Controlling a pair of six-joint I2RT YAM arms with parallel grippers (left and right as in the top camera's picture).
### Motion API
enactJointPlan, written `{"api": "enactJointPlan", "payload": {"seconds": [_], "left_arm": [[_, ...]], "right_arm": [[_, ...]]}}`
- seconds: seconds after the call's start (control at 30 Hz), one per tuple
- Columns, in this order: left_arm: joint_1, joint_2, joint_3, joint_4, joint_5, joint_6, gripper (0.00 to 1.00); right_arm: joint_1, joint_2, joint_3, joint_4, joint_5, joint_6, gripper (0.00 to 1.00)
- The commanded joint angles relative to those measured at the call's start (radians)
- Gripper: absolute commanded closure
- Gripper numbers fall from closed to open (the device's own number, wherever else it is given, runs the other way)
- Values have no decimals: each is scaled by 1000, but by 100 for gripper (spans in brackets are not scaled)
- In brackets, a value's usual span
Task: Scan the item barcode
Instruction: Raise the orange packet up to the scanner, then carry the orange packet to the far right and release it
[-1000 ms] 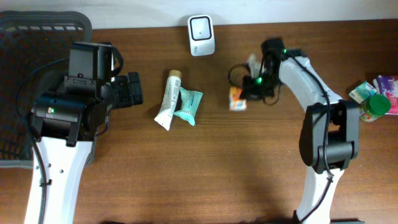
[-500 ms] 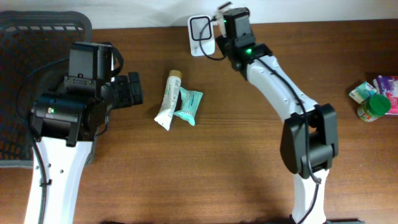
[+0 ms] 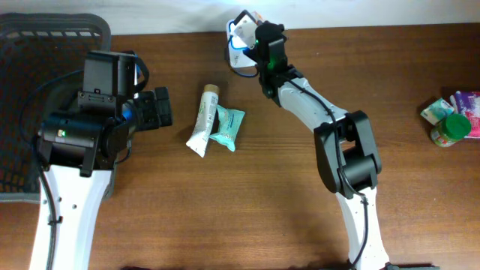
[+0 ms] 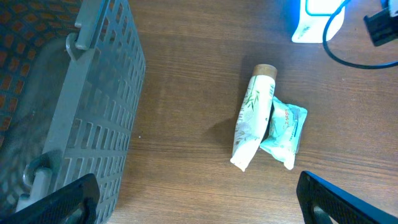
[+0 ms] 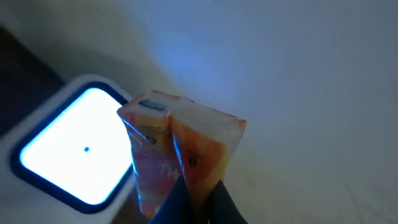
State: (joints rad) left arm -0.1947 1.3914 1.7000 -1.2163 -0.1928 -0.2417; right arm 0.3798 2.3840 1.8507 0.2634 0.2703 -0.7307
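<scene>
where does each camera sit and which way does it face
Overhead: above the table, facing straight down; left arm, right arm.
Left wrist: on left arm, facing down at basket, tube; open left tool's tips.
Right wrist: on right arm, facing lit scanner; right tool shut on packet.
Shared: overhead and left wrist both show the tube.

Table point(image 3: 247, 195) is a warm brown wood grain. The basket point(image 4: 99, 124) is a grey grid mesh that reads almost black from overhead. The scanner point(image 5: 68, 152) has a white shell and a window glowing bright blue-white. The packet point(image 5: 186, 146) is orange with pinkish-white panels. The tube point(image 4: 252, 118) is white with a green leafy print and a tan cap, and the pouch point(image 4: 286, 127) is minty teal. The left arm point(image 3: 71, 217) and right arm point(image 3: 311, 105) are white with black joints. The jar point(image 3: 452, 128) is green and the box point(image 3: 469, 101) purple.
</scene>
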Motion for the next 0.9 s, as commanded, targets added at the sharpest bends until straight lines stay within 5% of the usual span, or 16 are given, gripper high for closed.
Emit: {"api": "enactJointPlan", "payload": {"seconds": [0.0, 0.37, 0.63, 0.87], "left_arm": [[3, 0, 0, -1, -13, 15, 1], [3, 0, 0, -1, -14, 15, 1], [3, 0, 0, -1, -14, 15, 1], [3, 0, 0, -1, -13, 15, 1]], "right_arm": [[31, 2, 3, 11, -34, 18, 96], [-30, -81, 3, -60, 197, 542, 96], [-248, -224, 3, -570, 266, 887, 96], [-491, -192, 2, -908, 229, 1024, 96]]}}
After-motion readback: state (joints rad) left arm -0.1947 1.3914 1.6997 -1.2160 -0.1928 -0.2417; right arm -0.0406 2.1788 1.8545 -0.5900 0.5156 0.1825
